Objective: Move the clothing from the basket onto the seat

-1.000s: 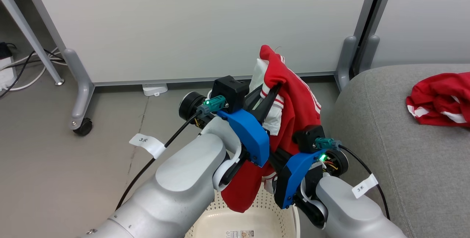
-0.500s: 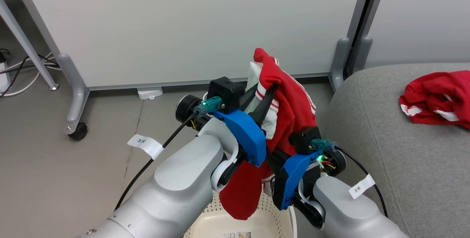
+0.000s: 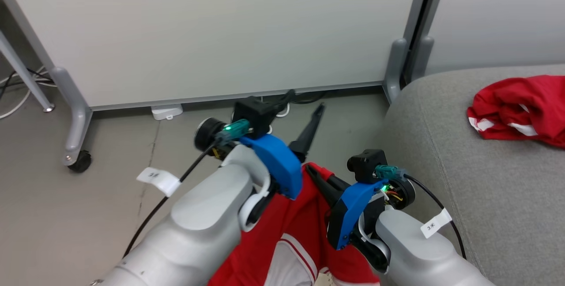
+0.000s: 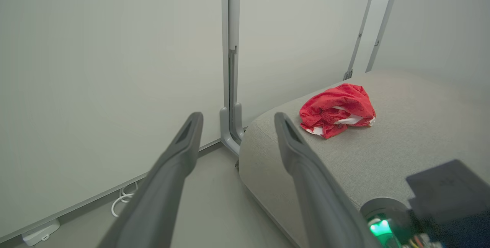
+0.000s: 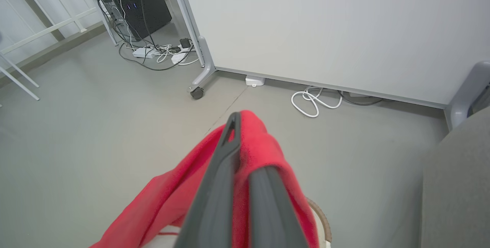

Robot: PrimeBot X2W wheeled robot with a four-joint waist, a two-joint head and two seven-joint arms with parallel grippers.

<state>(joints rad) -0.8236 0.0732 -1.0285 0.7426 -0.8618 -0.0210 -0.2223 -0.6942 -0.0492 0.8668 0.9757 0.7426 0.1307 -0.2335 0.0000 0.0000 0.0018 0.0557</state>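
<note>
Left gripper [image 4: 237, 121]: fingers spread wide with nothing between them, raised over the floor left of the seat [image 3: 463, 167].
Right gripper [image 3: 314, 174]: fingers nearly together, pinching the near garment [image 3: 291, 228] (red cloth drapes over one finger).
Near garment: hangs between the arms, above the basket [image 5: 324, 223].
Far garment [image 3: 516, 109]: bunched on the seat, far right.

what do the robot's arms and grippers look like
Both forearms are rounded silver-grey, with blue wrist covers, black camera boxes, teal plugs on black cables with white tags. The left gripper and right gripper each have two long dark-grey tapered fingers.
</note>
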